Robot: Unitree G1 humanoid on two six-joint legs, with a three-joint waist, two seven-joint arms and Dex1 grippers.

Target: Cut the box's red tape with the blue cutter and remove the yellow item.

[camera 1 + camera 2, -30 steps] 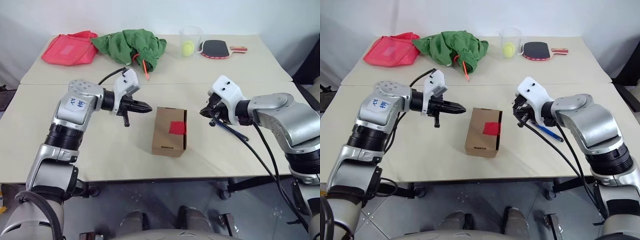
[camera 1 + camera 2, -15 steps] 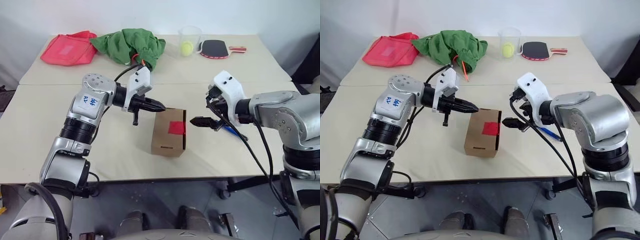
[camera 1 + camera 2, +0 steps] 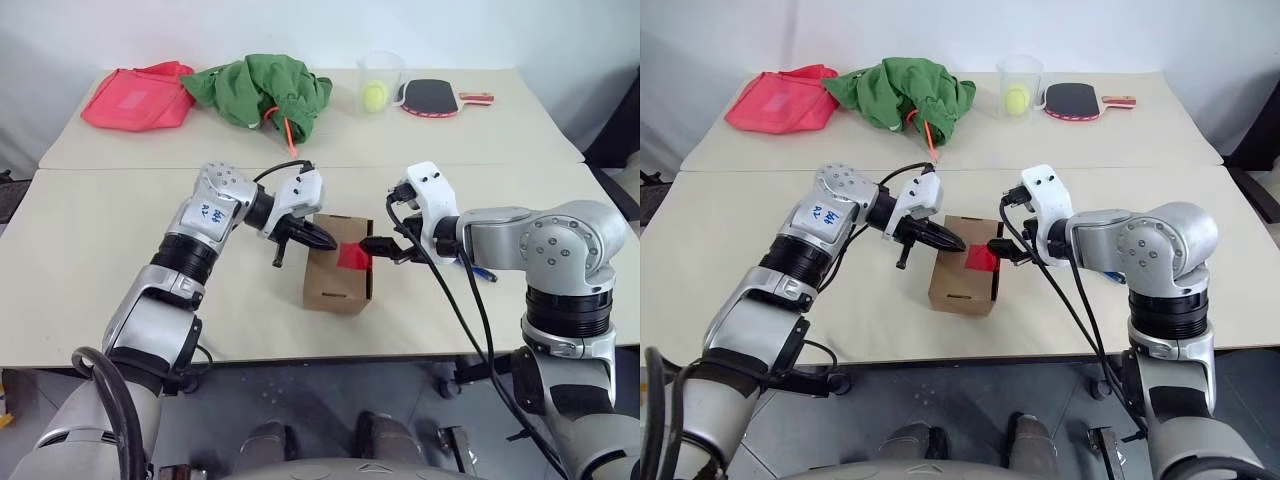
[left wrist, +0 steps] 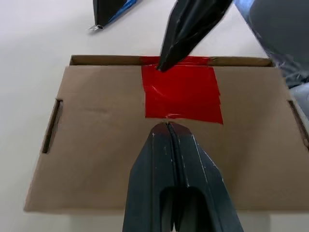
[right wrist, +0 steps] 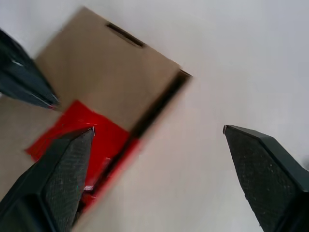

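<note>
While the box [image 3: 338,273] sits mid-table, I see my left end effector [image 4: 167,126] clenched at the red tape [image 4: 182,93], and my right end effector [image 5: 159,140] released, spread over the box's edge.

Silver arms; black fingers [image 4: 171,164], cables

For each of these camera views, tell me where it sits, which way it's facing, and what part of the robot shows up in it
Left and right eye views: on the head, looking forward and down at the table; both arms show.
Left wrist view: on the left wrist, looking along the shut left gripper at the red tape on the box.
Right wrist view: on the right wrist, looking between the open right gripper fingers at the box edge.
Shared: both wrist views show the tape and the other arm's fingers.
</note>
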